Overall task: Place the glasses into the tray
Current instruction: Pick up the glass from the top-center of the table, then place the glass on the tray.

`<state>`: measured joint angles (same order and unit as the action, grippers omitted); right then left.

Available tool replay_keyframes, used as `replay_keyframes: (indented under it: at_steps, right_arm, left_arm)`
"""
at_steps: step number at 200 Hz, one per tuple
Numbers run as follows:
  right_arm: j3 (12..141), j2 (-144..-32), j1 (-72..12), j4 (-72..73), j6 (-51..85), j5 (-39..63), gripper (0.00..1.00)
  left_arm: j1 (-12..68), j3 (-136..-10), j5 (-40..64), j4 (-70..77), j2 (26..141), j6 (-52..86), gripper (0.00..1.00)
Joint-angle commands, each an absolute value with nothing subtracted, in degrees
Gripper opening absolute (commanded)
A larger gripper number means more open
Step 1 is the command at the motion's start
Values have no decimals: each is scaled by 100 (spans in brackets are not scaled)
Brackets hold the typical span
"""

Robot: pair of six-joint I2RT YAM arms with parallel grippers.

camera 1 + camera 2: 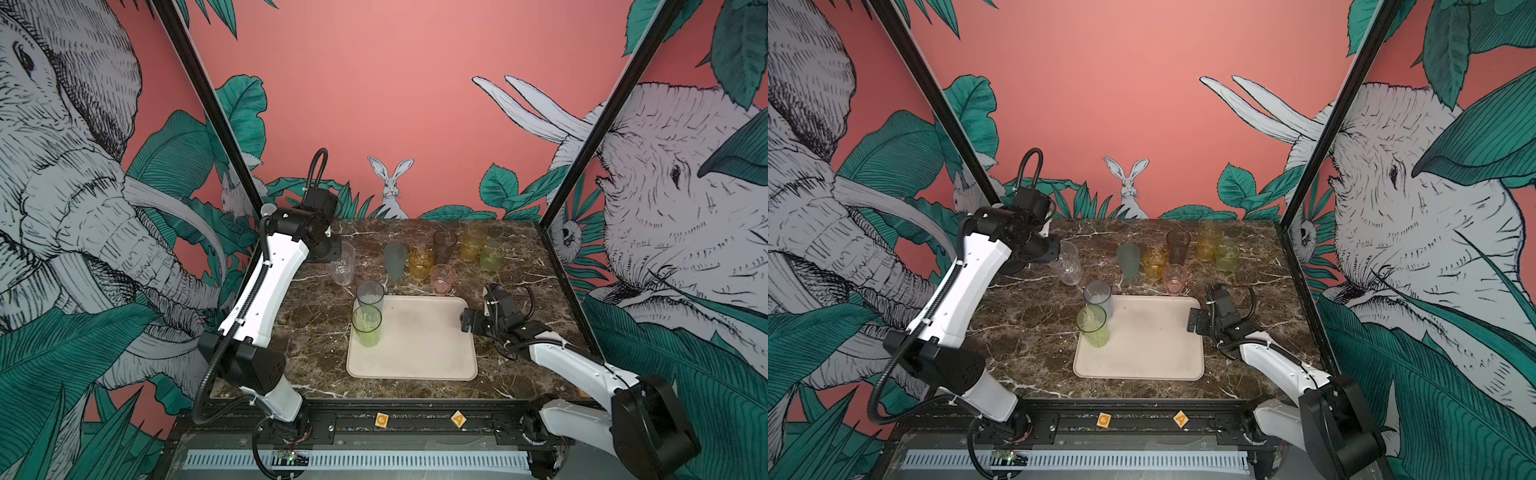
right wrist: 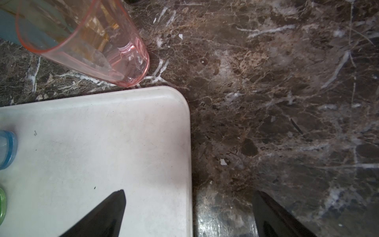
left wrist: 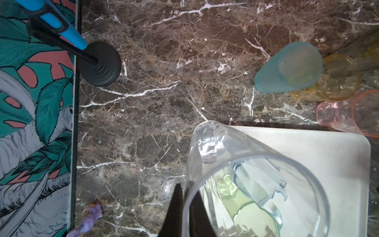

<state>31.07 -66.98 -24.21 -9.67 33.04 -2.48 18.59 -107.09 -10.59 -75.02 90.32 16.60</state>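
While my left gripper (image 3: 185, 198) pinches the tilted clear glass (image 1: 343, 266), my right gripper (image 2: 189, 192) gapes above a corner of the tray (image 2: 102, 127).

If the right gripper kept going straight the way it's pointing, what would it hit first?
Probably the tray corner or the marble table beside it: the open right gripper points steeply down, straddling that corner. The pink glass stands off to one side.

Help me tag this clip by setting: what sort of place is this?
Likely a robot test cell, not a kitchen: left arm and right arm mounted on a rail, marble-look tabletop, jungle-mural panels behind black frame posts.
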Motion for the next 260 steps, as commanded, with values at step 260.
replay_keyframes:
  at_steps: [260]
  right_arm:
    - [3041, -6643, -2372, -808, 3454, -183, 99]
  left_arm:
    - [2130, -8017, -845, -8886, 5602, 2342, 0]
